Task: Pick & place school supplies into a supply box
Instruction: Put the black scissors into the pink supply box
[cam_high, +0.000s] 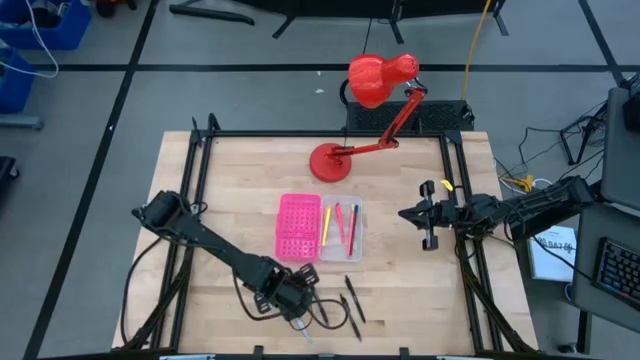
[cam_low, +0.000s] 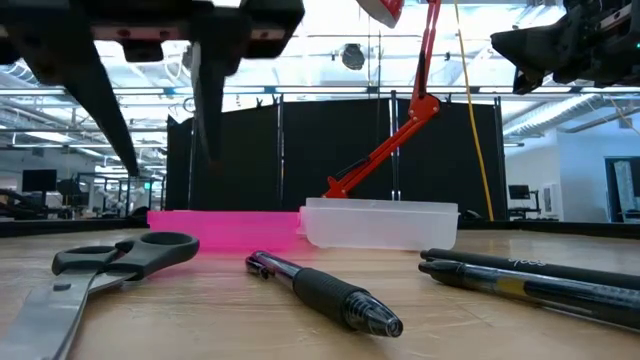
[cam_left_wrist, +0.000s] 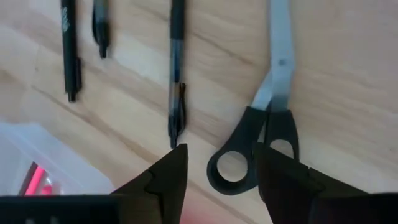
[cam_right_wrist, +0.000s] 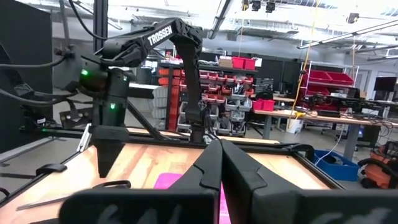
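Note:
The black-handled scissors lie flat on the wooden table near its near edge, silver blades closed. My left gripper hovers open above the handle loops, one finger on each side, clear of them in the low view. Three dark pens lie on the table beside the scissors. The supply box lies open, its pink dotted lid joined to the clear tray, which holds yellow, red and pink pens. My right gripper is shut, raised at the table's right side.
A red desk lamp stands on its round base at the far edge, its arm reaching beyond the table. A black frame runs around the tabletop. Bare wood lies between the box and the right arm.

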